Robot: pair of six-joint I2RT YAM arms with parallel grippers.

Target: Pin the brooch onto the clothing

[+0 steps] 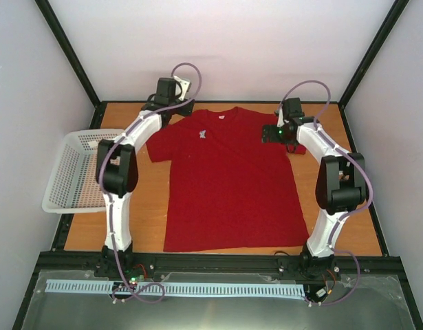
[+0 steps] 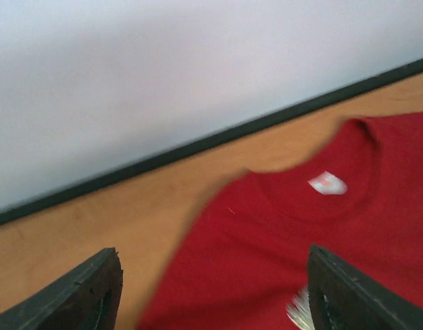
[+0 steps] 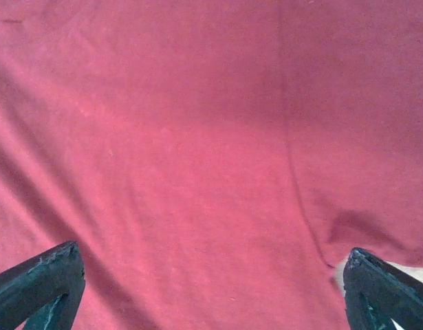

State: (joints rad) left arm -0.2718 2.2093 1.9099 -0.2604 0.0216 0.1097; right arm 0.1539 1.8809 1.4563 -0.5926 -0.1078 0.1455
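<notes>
The clothing, a red T-shirt, lies flat on the wooden table with its collar toward the back wall. A small silvery brooch sits on its chest, left of the collar. In the left wrist view only the brooch's edge shows, beside the right-hand finger. My left gripper hovers by the shirt's left shoulder, open, with nothing between the fingers. Over the shirt's right sleeve, my right gripper is wide open; only red fabric lies under it.
A white mesh basket stands at the table's left edge. Black frame posts and white walls close in the back and sides. Bare wood shows left of the shirt and behind the collar.
</notes>
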